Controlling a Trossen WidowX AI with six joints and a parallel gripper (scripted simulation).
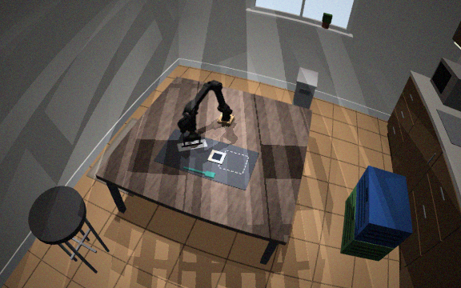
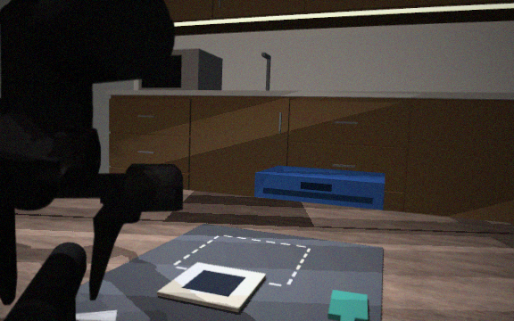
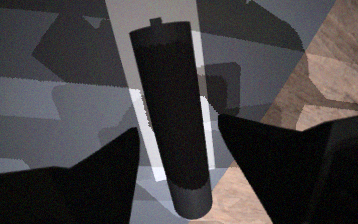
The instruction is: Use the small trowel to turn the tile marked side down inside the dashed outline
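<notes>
the end effector (image 3: 180, 135) is let go and open, with its two dark fingers spread apart on each side of a dark round handle (image 3: 172, 115) in the middle of the wrist view. the fingers do not squeeze the handle; there is a gap on both sides. the handle belongs to a trowel with a pale flat blade (image 3: 150, 30) lying on the grey mat (image 1: 174, 158). in the top view, the black arm (image 1: 198, 104) bends down over the left part of the mat on the brown tabletop (image 1: 278, 120). the tile (image 1: 217, 156) lies near the middle of the mat, dark square facing up, at the left edge of the dashed outline (image 1: 236, 162). a green tool (image 1: 200, 171) lies on the mat, below the tile in the frame.
</notes>
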